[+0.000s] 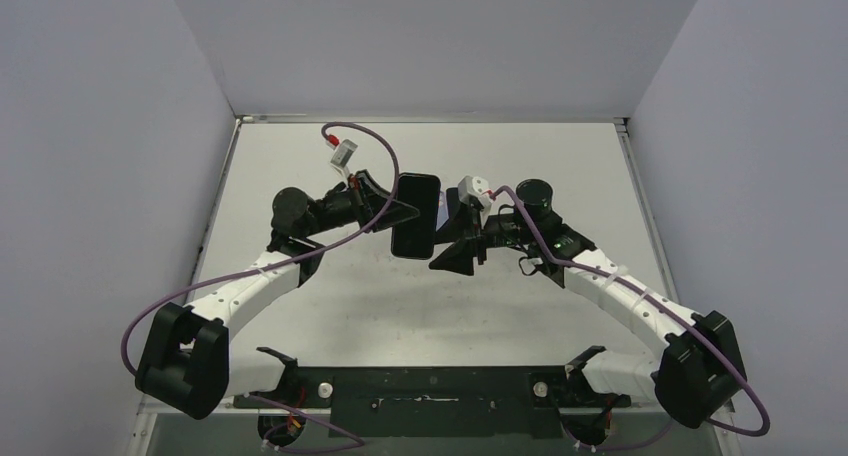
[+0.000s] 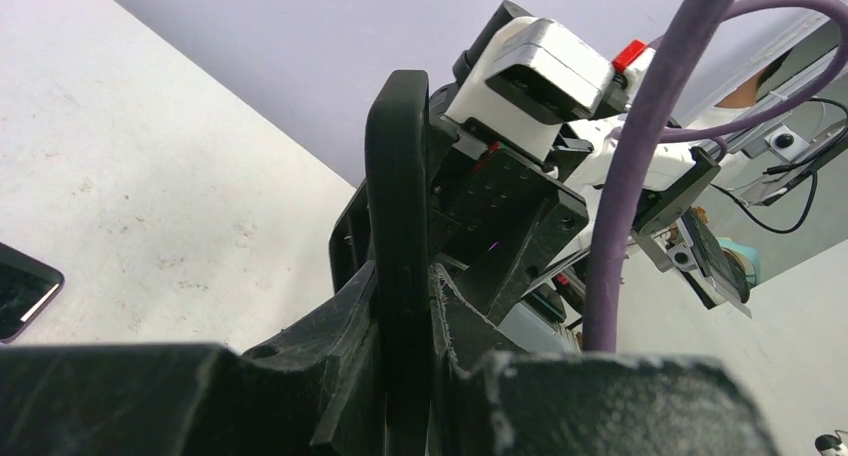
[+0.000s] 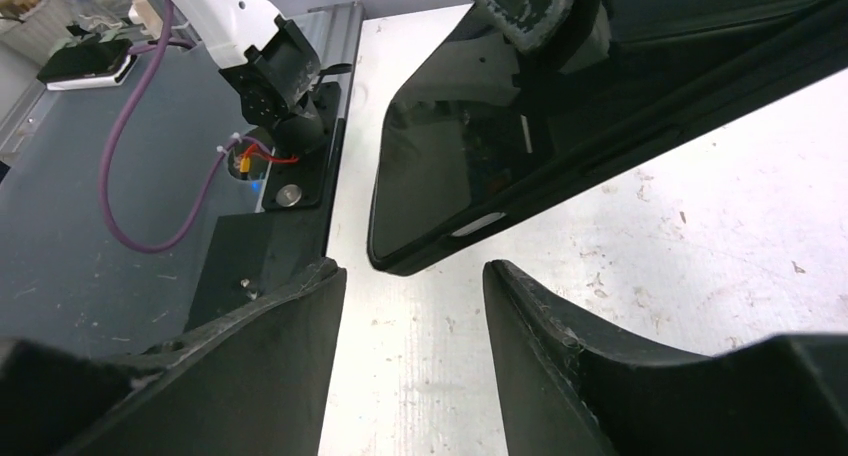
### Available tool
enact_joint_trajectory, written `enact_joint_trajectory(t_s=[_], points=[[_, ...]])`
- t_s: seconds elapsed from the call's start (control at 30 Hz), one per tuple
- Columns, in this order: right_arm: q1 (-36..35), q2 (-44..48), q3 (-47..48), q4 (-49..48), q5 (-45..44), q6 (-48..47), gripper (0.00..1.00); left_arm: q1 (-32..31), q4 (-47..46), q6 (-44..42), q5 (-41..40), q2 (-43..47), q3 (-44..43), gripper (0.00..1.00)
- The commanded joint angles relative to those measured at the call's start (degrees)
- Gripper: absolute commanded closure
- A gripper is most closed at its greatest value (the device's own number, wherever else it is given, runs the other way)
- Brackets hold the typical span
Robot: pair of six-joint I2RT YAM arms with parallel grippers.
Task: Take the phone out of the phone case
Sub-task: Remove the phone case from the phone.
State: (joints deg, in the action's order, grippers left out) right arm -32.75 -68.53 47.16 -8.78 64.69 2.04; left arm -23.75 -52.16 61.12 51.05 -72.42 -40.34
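Observation:
The black phone in its black case (image 1: pixel 415 216) is held up above the table between the two arms. My left gripper (image 1: pixel 403 212) is shut on its left long edge. In the left wrist view the case (image 2: pixel 397 176) shows edge-on, clamped between my left gripper's (image 2: pixel 405 286) fingers. In the right wrist view the glossy screen (image 3: pixel 450 166) faces the camera with the case rim around it. My right gripper (image 3: pixel 412 268) is open and empty, its fingertips just short of the phone's near corner. It sits at the phone's right side (image 1: pixel 452 244).
The white tabletop (image 1: pixel 330 306) is walled on three sides. The black mounting plate (image 1: pixel 430 396) lies along the near edge. A purple cable (image 1: pixel 375 156) loops over the left wrist. A dark glossy corner (image 2: pixel 20 291) shows at the left edge of the left wrist view; I cannot tell what it is.

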Motion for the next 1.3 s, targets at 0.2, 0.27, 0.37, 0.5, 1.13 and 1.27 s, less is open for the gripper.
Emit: enact_joint_trajectory(t_s=[0.2,0.27,0.37,0.5,1.13,1.27], points=[[-1.3,-3.9,3.2,-7.0,4.1,2.7,0.56,-1.2,-6.7,1.0,-1.6,1.0,-2.1,1.0],[-1.3,-4.2,3.4,-7.1,4.6,2.7,0.6,-1.4,-6.4,0.9,-1.6,1.2,-2.0,1.0],[-1.3,-4.8,3.9,-7.0,5.4,3.2,0.62,-1.5,-5.7,0.4,-1.6,1.7,-1.5,1.0],[-1.3,-4.7,4.0,-6.6,6.6,3.1,0.55,-1.5,-3.5,-1.8,-2.2,2.3,-0.9,1.0],[-1.3,-3.7,4.2,-2.8,5.6,-5.7,0.92,-1.7,3.3,0.0,-3.6,3.9,-0.8,1.0],[-1.6,-4.4,6.6,2.2,3.2,-11.5,0.95,-1.7,3.9,5.2,-3.2,2.7,-0.4,1.0]])
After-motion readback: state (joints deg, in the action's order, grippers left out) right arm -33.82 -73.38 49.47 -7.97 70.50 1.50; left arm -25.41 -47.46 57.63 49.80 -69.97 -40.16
